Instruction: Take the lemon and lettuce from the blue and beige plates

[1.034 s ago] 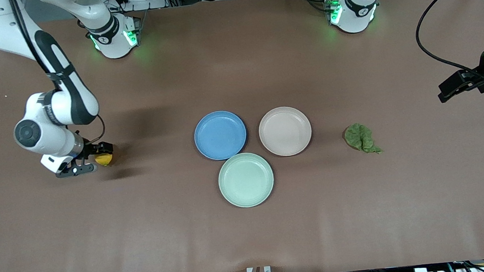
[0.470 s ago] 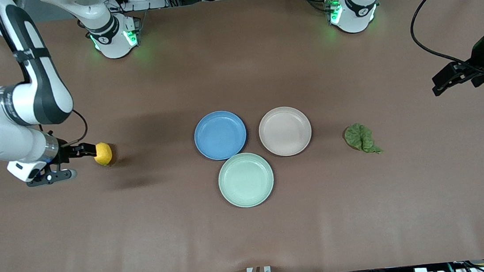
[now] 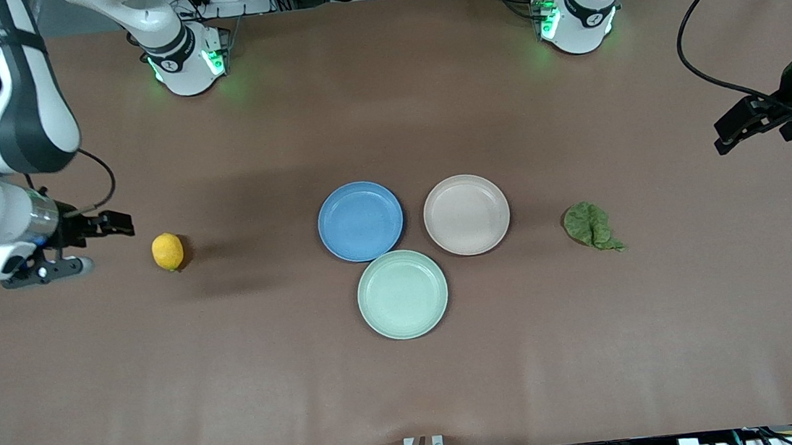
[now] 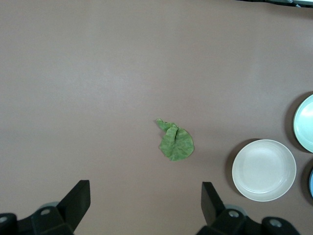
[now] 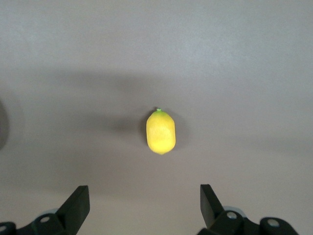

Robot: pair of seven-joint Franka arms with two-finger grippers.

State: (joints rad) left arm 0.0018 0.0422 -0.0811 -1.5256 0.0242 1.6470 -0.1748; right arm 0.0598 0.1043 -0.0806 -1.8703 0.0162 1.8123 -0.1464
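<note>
The yellow lemon lies on the bare table toward the right arm's end; it also shows in the right wrist view. My right gripper is open and empty, raised beside the lemon at the table's end. The dark green lettuce lies on the table beside the beige plate, toward the left arm's end, and shows in the left wrist view. My left gripper is open and empty, up near the left arm's end. The blue plate is empty.
A pale mint-green plate sits nearer the front camera, touching the blue plate. The beige plate also shows in the left wrist view. A black cable hangs from the left arm.
My right gripper has drawn back and up toward the table's end; the lemon stays on the table. The left gripper shifted only slightly.
</note>
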